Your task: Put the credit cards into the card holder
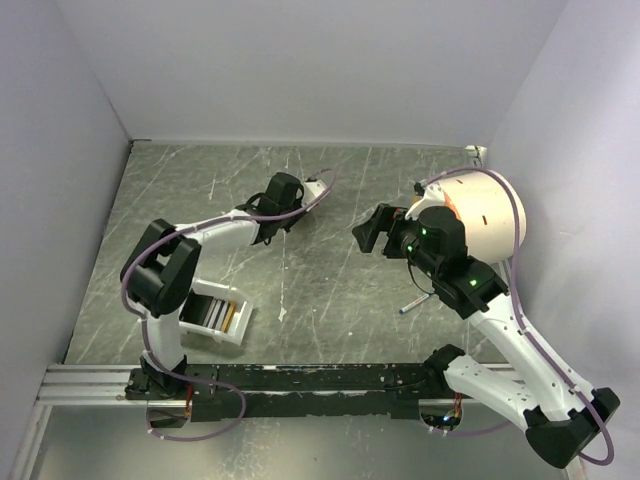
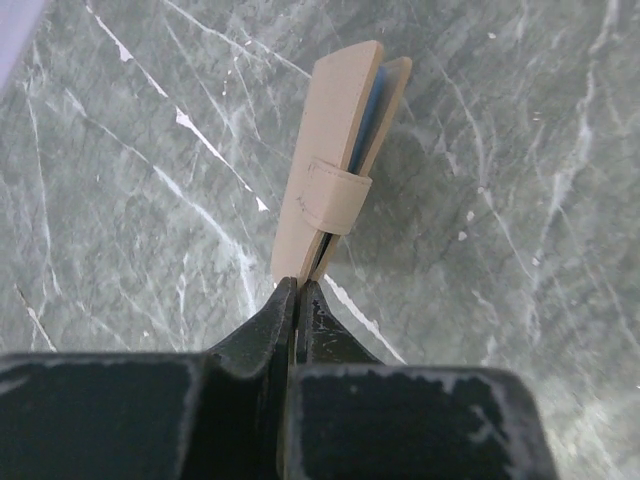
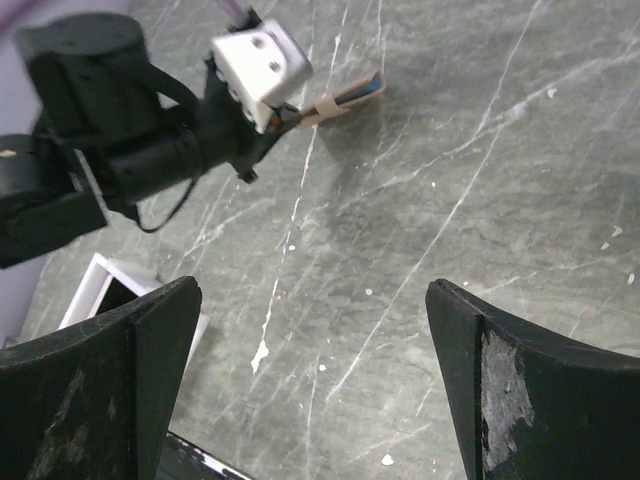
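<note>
Left wrist: card holder tight between closed left jaws, perhaps a blue card inside; right jaws wide apart.

We see our left white-and-black robot arm rise from its base, fold at the elbow and stretch toward the middle of the table. Its black two-finger gripper is pinched tight on the near edge of a tan leather-like card holder — the fingertips almost meet. Our right white-and-black robot arm leans in from the right side, and its black two-finger gripper hangs above the surface — fingers spread wide apart.
</note>
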Action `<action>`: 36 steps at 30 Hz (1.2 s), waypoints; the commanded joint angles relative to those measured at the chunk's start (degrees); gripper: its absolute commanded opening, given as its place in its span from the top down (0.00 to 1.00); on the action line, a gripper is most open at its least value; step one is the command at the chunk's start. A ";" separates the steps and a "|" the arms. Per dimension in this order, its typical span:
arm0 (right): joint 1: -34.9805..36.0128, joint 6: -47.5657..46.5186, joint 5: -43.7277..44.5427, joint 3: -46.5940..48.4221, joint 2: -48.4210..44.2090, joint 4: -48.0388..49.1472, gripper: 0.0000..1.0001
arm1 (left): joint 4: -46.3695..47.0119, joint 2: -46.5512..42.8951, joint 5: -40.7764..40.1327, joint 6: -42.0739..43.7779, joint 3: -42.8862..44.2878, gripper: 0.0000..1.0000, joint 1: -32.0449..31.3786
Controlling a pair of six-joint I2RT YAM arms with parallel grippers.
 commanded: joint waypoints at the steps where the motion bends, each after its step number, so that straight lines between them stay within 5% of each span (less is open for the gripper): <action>1: -0.33 -0.05 -2.67 -1.50 -0.71 4.40 0.06 | -6.61 -5.43 2.48 -5.93 1.46 0.93 -0.31; 10: -0.23 -5.83 -8.04 -4.36 1.80 10.07 0.26 | -19.42 -14.32 18.51 -22.15 2.63 0.93 -0.22; 17: 0.72 -20.85 -13.67 -10.27 1.55 15.76 0.31 | -23.45 -20.35 38.55 -31.33 -3.20 0.93 -0.15; 25: 0.93 -33.39 -21.00 -9.02 4.95 18.86 0.20 | -25.36 -22.27 49.27 -29.95 -8.60 0.93 -0.19; 32: 1.45 -42.24 -30.01 -6.24 11.28 11.85 0.16 | -27.30 -20.87 54.54 -26.49 -8.88 0.93 -0.23; 36: 2.87 -43.57 -34.36 -8.05 10.84 12.78 0.04 | -25.63 -21.79 57.65 -25.73 -9.91 0.93 -0.23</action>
